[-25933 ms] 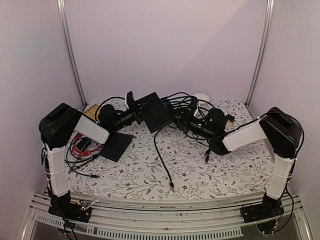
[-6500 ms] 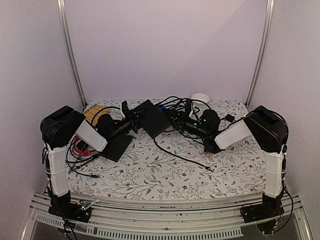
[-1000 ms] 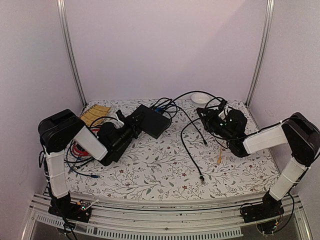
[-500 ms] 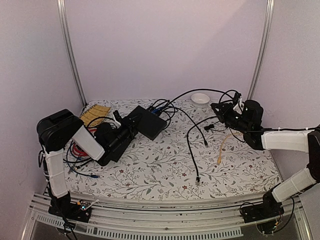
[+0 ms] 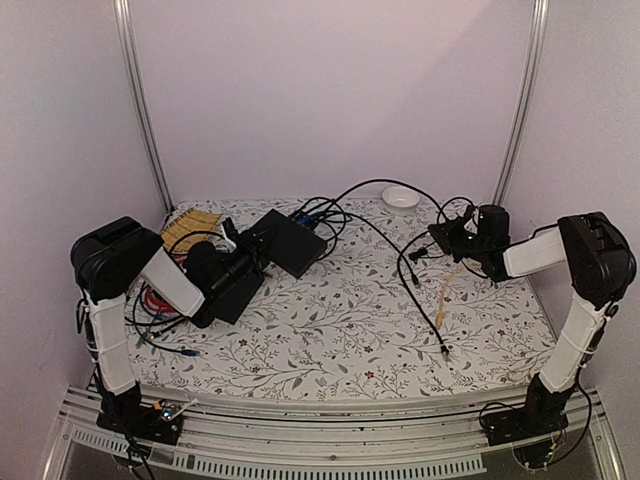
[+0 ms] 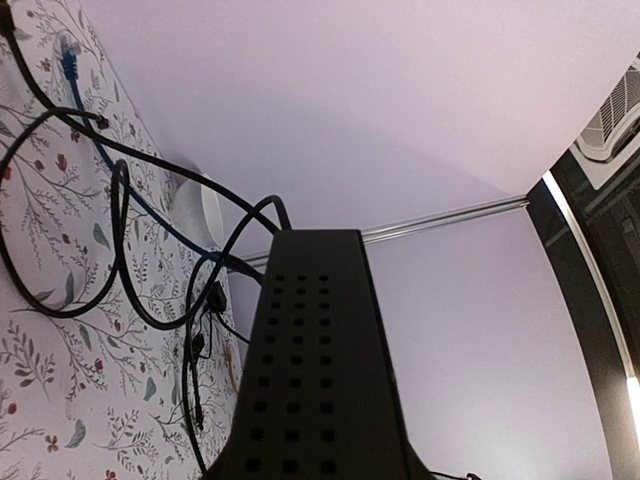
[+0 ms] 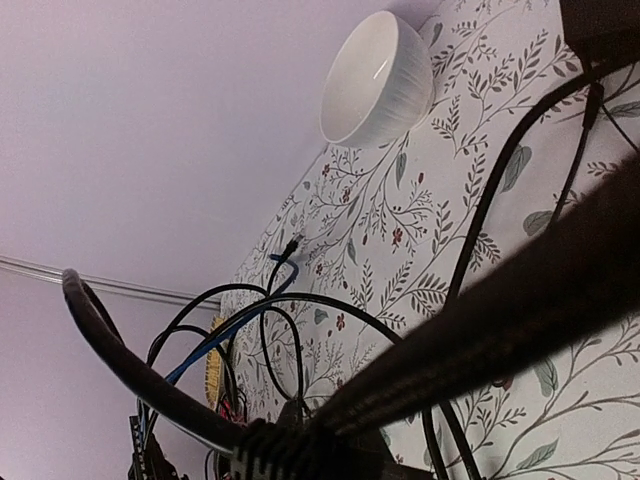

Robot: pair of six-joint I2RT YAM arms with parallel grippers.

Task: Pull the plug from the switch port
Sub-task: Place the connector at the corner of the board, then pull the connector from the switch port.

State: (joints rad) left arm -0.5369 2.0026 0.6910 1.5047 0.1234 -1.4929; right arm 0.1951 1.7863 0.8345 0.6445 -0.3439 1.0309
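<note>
Top external view: switch (image 5: 295,245), just left of centre, clamped by nearer left end effector (image 5: 257,245); right end effector (image 5: 445,235), closed on black cable (image 5: 385,182), sits well apart rightward.

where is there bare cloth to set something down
Bare: the middle cloth between the switch and the black cable hanging from the right tool, and the front strip. Crowded: the cable tangle behind the switch, the wires under the left arm.
</note>
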